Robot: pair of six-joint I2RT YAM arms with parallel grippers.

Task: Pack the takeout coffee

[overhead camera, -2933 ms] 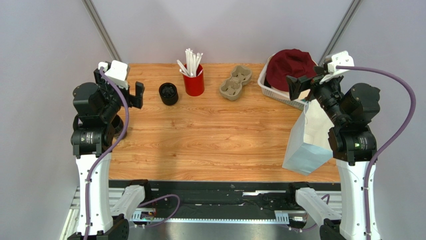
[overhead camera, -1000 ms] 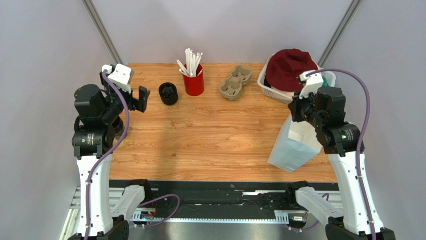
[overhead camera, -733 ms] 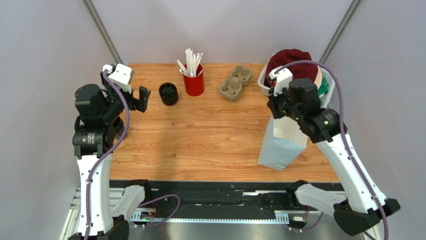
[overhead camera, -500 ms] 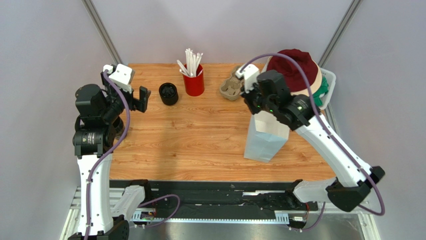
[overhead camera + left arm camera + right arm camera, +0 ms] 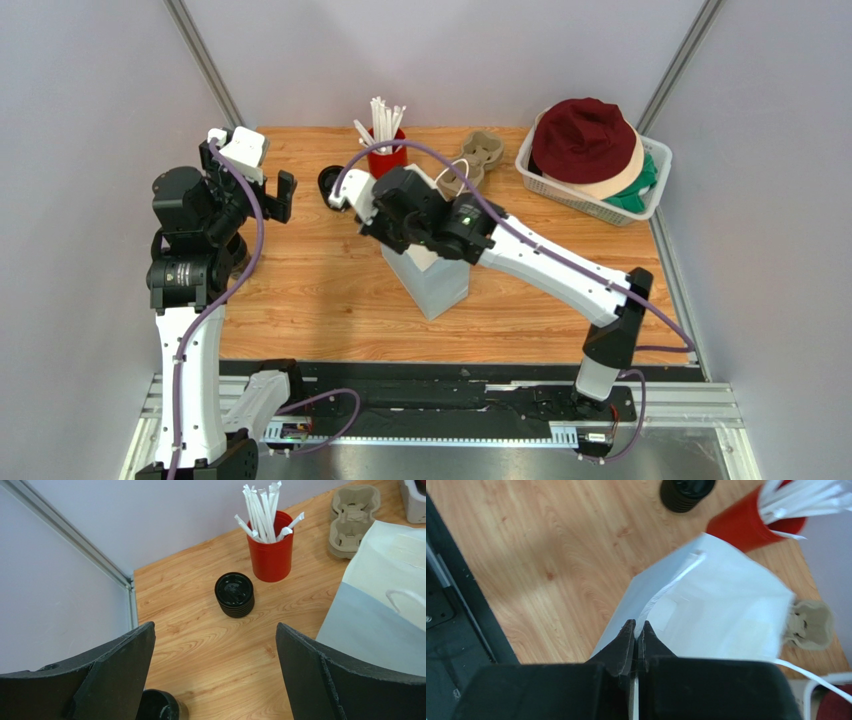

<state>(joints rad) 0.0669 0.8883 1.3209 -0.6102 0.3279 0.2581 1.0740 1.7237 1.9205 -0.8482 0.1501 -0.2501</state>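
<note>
Big change: my right arm has swung the white paper bag (image 5: 438,283) from the right edge of the table (image 5: 300,290) over to the middle-left. It now stands upright just in front of the red cup of straws (image 5: 270,555) and near the black lid stack (image 5: 234,594). The right hand (image 5: 636,625) is pinched together on the bag's top edge, by the handle, so nothing is let go yet.

The left hand (image 5: 215,627) has barely moved. Its fingers are spread wide and it holds nothing, hanging over the table's left rear.

The takeout coffee (image 5: 161,708) is hard to see. I think it's the dark round mouth at the bottom edge of the left wrist view, below the spread fingers. From above it's hidden under that arm.

My read: the bag is now within the left arm's reach, so the cup grab comes next. No packing is done yet.
</note>
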